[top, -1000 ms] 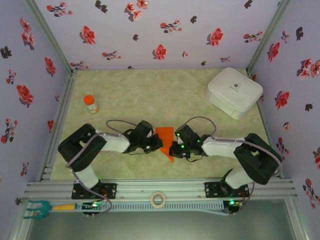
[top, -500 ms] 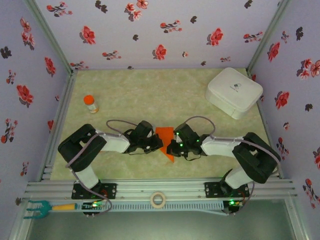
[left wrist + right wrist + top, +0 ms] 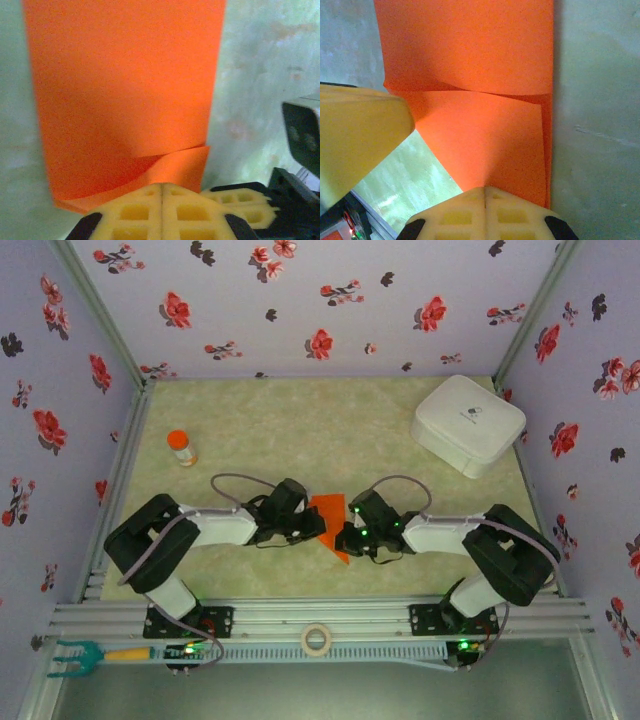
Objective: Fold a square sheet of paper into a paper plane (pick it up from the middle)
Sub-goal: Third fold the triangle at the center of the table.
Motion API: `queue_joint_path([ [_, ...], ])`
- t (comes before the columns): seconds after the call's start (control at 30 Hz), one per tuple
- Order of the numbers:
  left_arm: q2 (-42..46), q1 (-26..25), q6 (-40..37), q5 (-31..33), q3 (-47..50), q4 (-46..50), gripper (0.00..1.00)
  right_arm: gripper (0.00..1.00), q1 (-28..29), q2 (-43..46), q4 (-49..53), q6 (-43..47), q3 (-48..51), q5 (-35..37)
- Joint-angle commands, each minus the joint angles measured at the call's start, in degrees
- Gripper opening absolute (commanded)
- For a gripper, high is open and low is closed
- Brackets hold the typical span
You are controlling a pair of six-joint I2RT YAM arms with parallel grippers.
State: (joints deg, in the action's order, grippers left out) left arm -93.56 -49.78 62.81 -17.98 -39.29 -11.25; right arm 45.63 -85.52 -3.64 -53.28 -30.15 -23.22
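- Thin, matte, bright orange-red sheet of paper point(image 3: 331, 520), folded into flat layers with a sharp point toward the near edge, lying front and centre on the pale green marbled table point(image 3: 300, 430), between the two arms
- Smooth top layer with straight side edges; one lower flap lifting in a soft curve over the layer beneath
- Left gripper point(image 3: 161, 189), black body with yellow lattice-moulded pads, closed pad against pad, tips at the paper's edge
- Right gripper point(image 3: 485, 192), same yellow pads, likewise closed tight, tips resting over the paper's pointed end
- Cannot tell whether either pinches any paper
- Rounded white case point(image 3: 468, 424) at far right and small orange-capped bottle point(image 3: 181, 448) at left, both well apart from the paper
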Motion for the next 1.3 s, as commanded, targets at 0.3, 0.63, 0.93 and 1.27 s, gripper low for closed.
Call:
queue_joint_path([
  [0.3, -4.88, 1.0, -0.06, 0.6, 1.35, 1.48, 0.0, 0.01, -0.37, -0.03, 2.81, -2.01, 2.99, 3.11],
  [0.63, -3.32, 6.64, -3.21, -1.8, 4.05, 0.37, 0.01, 0.0, -0.36, -0.27, 1.58, -2.27, 3.98, 3.14],
  [0.93, -0.4, 11.04, -5.8, -2.31, 6.1, 1.37, 0.02, 0.0, -0.36, -1.23, 0.74, -2.27, 4.1, 2.48],
  [1.27, 10.19, 9.18, -6.68, 0.0, 3.73, 7.71, 0.05, 0.0, -0.37, -0.89, 1.34, -2.1, 3.74, 2.56],
])
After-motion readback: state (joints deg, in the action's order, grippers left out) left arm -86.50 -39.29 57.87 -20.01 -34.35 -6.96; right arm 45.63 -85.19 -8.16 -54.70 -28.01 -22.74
